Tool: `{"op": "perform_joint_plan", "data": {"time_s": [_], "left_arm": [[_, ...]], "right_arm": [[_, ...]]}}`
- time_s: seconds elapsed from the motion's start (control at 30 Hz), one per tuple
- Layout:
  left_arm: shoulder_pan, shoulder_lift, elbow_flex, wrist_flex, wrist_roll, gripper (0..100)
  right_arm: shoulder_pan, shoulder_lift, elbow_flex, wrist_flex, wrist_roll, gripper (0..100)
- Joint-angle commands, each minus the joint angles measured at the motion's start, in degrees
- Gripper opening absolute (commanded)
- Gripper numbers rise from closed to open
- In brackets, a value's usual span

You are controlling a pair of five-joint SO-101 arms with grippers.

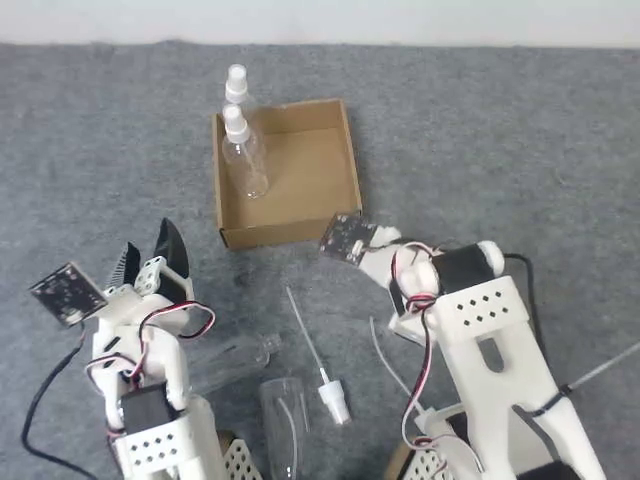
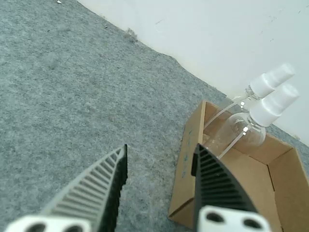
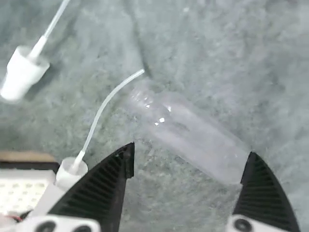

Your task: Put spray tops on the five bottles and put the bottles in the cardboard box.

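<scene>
Your right gripper [image 3: 190, 150] gapes beside the cardboard box [image 1: 285, 236], facing a capless bottle [image 3: 193, 128]; your left gripper [image 2: 161, 147] likewise holds nothing, jaws spread.

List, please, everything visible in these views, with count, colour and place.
Cardboard box: one, brown, far middle of the carpet.
Capped bottles: three, clear with white spray tops, two leaning in the box's left side, one lying at the near edge.
Uncapped bottles: two, clear, lying between the arms.
Loose spray tops: two, white, beside the lying bottles.
Carpet: one, grey, under everything.
Left end effector: one, black, open, facing the box.
Right end effector: one, black, open over a lying bottle.
</scene>
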Motion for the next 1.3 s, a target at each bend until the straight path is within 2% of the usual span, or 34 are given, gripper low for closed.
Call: {"op": "perform_joint_plan", "data": {"time_s": [0.0, 0.33, 0.77, 1.27], "left_arm": [[0.0, -0.7, -0.5, -0.6, -0.5, 21], [0.0, -0.7, -0.5, -0.6, -0.5, 21], [0.0, -0.7, -0.5, -0.6, -0.5, 21], [0.0, -0.7, -0.5, -0.6, -0.5, 21]], "right_arm": [[-0.5, -2.1, 0.9, -2.4, 3.6, 29.0], [-0.3, -2.1, 10.7, -11.4, 11.9, 29.0], [-0.2, -2.1, 22.2, -26.5, 12.0, 28.9], [-0.3, -2.0, 22.2, -30.5, -6.3, 28.9]]}}
